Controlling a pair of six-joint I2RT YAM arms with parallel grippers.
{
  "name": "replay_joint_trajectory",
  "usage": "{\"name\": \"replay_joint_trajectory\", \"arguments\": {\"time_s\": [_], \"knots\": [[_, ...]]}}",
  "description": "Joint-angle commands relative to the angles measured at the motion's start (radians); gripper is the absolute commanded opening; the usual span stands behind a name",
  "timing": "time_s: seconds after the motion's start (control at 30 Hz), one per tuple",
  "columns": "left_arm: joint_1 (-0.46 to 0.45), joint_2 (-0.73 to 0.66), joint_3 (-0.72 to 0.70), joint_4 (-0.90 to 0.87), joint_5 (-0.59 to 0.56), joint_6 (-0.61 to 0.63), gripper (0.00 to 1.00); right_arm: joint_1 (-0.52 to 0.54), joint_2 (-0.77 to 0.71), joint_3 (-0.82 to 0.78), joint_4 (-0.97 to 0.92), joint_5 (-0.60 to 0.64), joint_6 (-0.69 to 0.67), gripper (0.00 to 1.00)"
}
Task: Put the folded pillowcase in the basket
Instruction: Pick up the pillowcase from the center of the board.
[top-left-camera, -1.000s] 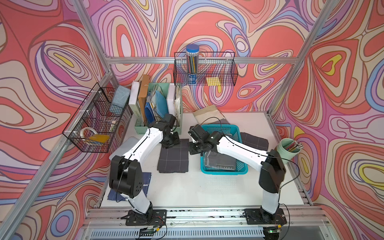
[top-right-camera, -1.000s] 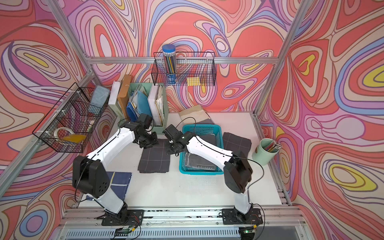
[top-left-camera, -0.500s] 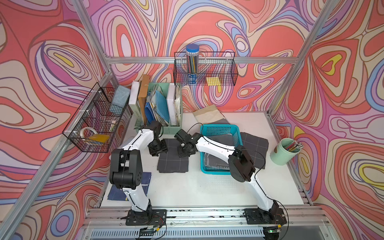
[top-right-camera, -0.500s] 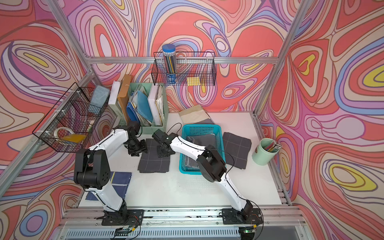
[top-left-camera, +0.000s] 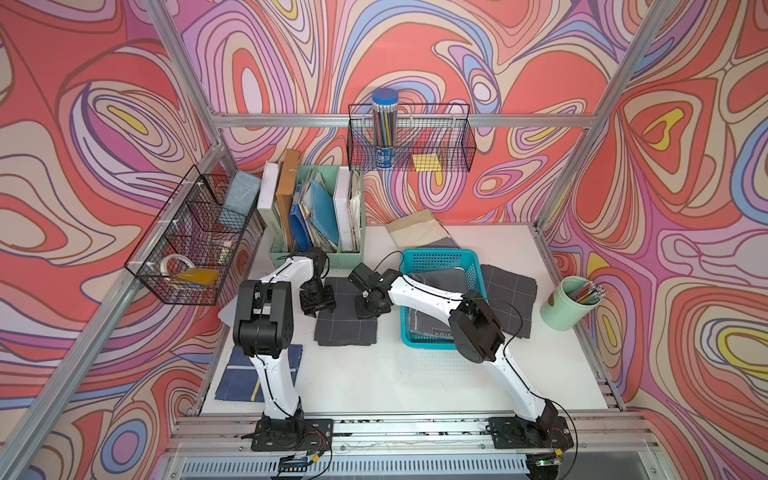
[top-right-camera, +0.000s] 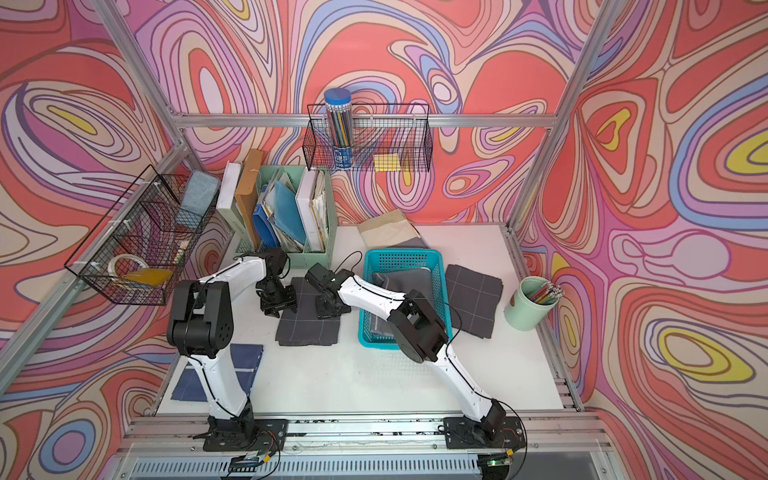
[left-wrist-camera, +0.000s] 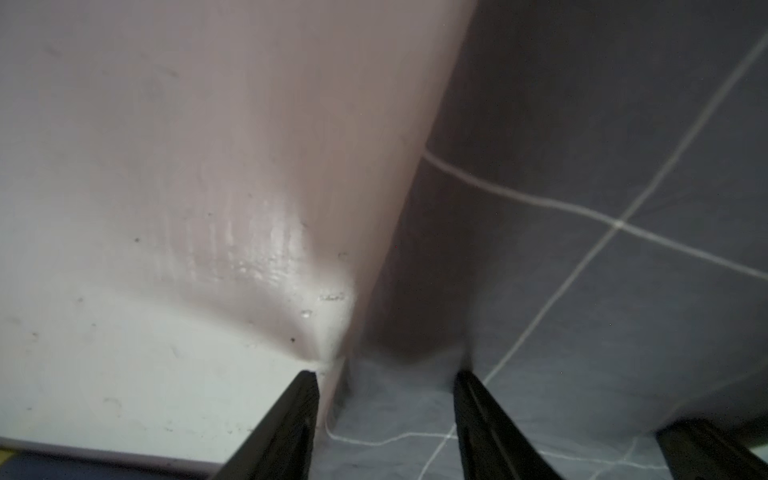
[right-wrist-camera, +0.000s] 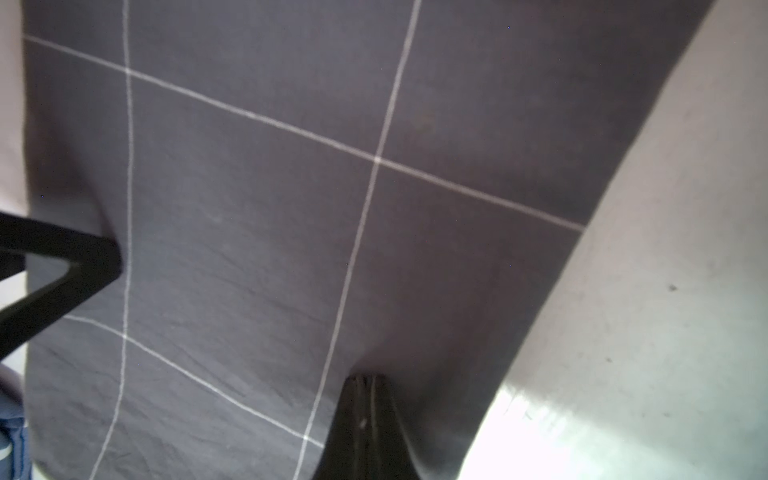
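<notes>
The folded pillowcase (top-left-camera: 345, 326) (top-right-camera: 306, 328), dark grey with thin white grid lines, lies flat on the white table just left of the turquoise basket (top-left-camera: 436, 261) (top-right-camera: 399, 262). My left gripper (top-left-camera: 318, 303) (left-wrist-camera: 384, 374) is down at the pillowcase's left edge and open, one finger on the table, one on the cloth. My right gripper (top-left-camera: 370, 309) (right-wrist-camera: 365, 378) is shut, its tips pressed onto the pillowcase (right-wrist-camera: 249, 208) near its right edge. Whether a fold is caught between them does not show. Grey cloth lies inside the basket.
A second grey grid cloth (top-left-camera: 509, 299) lies right of the basket, beside a green cup of pencils (top-left-camera: 567, 303). The mint file organiser (top-left-camera: 316, 216) stands close behind the left arm. A blue cloth (top-left-camera: 245, 374) lies front left. Black wire baskets hang on the walls.
Both grippers have moved left and down from near the basket's left end onto the pillowcase. The right gripper has shut; the left has stayed open.
</notes>
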Motion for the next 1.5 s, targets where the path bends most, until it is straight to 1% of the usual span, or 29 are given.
{"name": "replay_joint_trajectory", "arguments": {"time_s": [0.0, 0.1, 0.17, 0.2, 0.3, 0.33, 0.53, 0.57, 0.63, 0.7, 0.77, 0.8, 0.87, 0.93, 1.0, 1.13, 1.47], "knots": [[0.019, 0.018, 0.024, 0.019, 0.003, 0.039, 0.57, 0.0, 0.005, -0.015, 0.011, -0.02, 0.007, 0.0], [0.019, 0.048, 0.03, 0.015, 0.043, 0.047, 0.52, -0.001, 0.009, -0.015, 0.012, -0.021, 0.007, 0.0], [0.019, 0.056, 0.013, 0.037, 0.102, 0.053, 0.49, -0.002, 0.01, -0.018, 0.014, -0.022, 0.008, 0.0], [0.019, 0.067, 0.012, 0.037, 0.124, 0.051, 0.43, -0.003, 0.011, -0.023, 0.019, -0.024, 0.009, 0.0], [0.019, 0.085, 0.007, 0.037, 0.166, 0.054, 0.32, -0.006, 0.013, -0.025, 0.024, -0.031, 0.013, 0.0], [0.02, 0.081, 0.004, 0.036, 0.171, 0.055, 0.3, -0.006, 0.012, -0.025, 0.024, -0.031, 0.012, 0.0], [0.024, 0.011, -0.008, 0.028, 0.199, 0.043, 0.02, -0.01, 0.011, -0.038, 0.04, -0.038, 0.015, 0.0], [0.024, -0.007, -0.009, 0.025, 0.2, 0.041, 0.0, -0.012, 0.01, -0.043, 0.046, -0.036, 0.015, 0.0], [0.024, -0.04, -0.007, 0.009, 0.166, 0.033, 0.0, -0.02, 0.0, -0.044, 0.05, -0.034, 0.012, 0.0], [0.025, -0.077, 0.008, -0.029, 0.086, 0.019, 0.0, -0.033, -0.025, -0.038, 0.049, -0.026, 0.002, 0.0], [0.035, -0.12, 0.016, -0.049, 0.06, 0.015, 0.0, -0.05, -0.073, -0.041, 0.054, -0.026, -0.008, 0.0], [0.047, -0.138, 0.02, -0.055, 0.078, 0.009, 0.0, -0.06, -0.1, -0.043, 0.062, -0.025, -0.013, 0.08], [0.077, -0.162, 0.03, -0.06, 0.175, -0.006, 0.0, -0.071, -0.14, -0.055, 0.079, -0.047, -0.023, 0.21], [0.088, -0.173, 0.06, -0.076, 0.217, -0.015, 0.0, -0.075, -0.152, -0.059, 0.087, -0.077, -0.028, 0.29], [0.088, -0.175, 0.091, -0.088, 0.247, -0.016, 0.0, -0.074, -0.161, -0.087, 0.107, -0.115, -0.018, 0.34], [0.088, -0.169, 0.132, -0.097, 0.32, -0.036, 0.0, -0.075, -0.202, -0.192, 0.193, -0.155, 0.017, 0.37], [0.087, -0.229, 0.2, -0.147, 0.374, -0.062, 0.0, -0.086, -0.278, -0.246, 0.243, -0.17, 0.02, 0.39]]}}
